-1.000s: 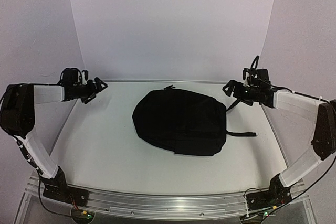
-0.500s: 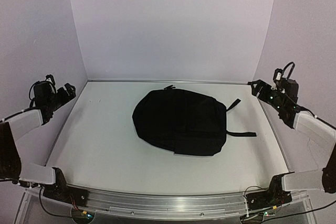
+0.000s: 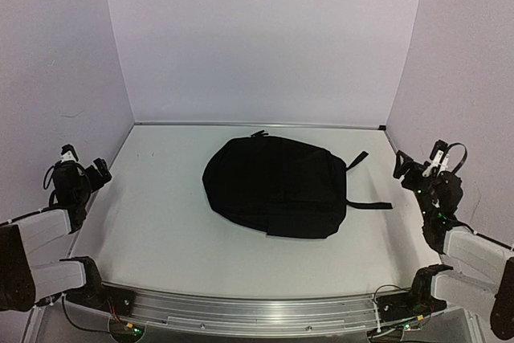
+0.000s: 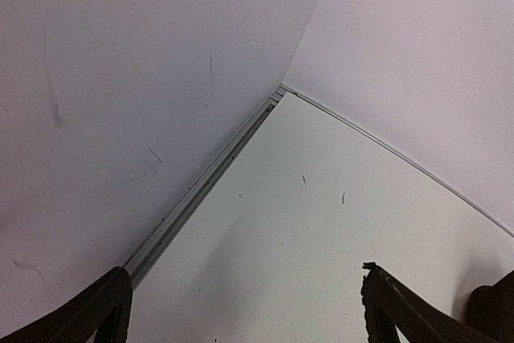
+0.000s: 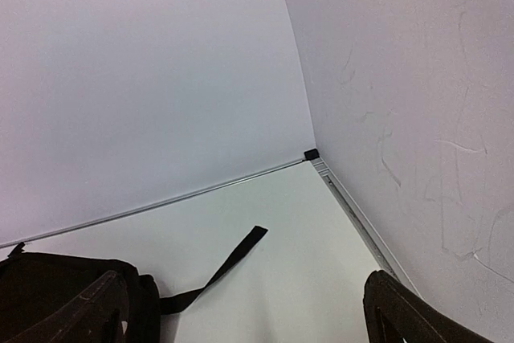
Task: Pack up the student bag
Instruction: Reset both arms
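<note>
The student bag (image 3: 277, 186), a large black fabric backpack, lies flat in the middle of the white table, zipped shut as far as the top view shows. Two thin straps trail from its right side, one (image 3: 358, 158) toward the back and one (image 3: 371, 205) to the right. My left gripper (image 3: 95, 170) hangs low at the table's left edge, open and empty, well away from the bag. My right gripper (image 3: 414, 168) sits low at the right edge, open and empty too. In the right wrist view the bag's corner (image 5: 40, 283) and a strap (image 5: 229, 263) lie ahead of my open right gripper (image 5: 245, 315). The left gripper (image 4: 245, 315) faces bare table.
Pale walls close the table on the left, back and right, with metal strips (image 4: 201, 190) (image 5: 353, 214) along their bases. An aluminium rail (image 3: 257, 311) carrying both arm bases runs along the near edge. Nothing but the bag lies on the table (image 3: 161, 222).
Both arms have drawn back and down from beside the bag to the table's side edges, folding toward their bases. The bag has not moved. Both grippers stay open.
</note>
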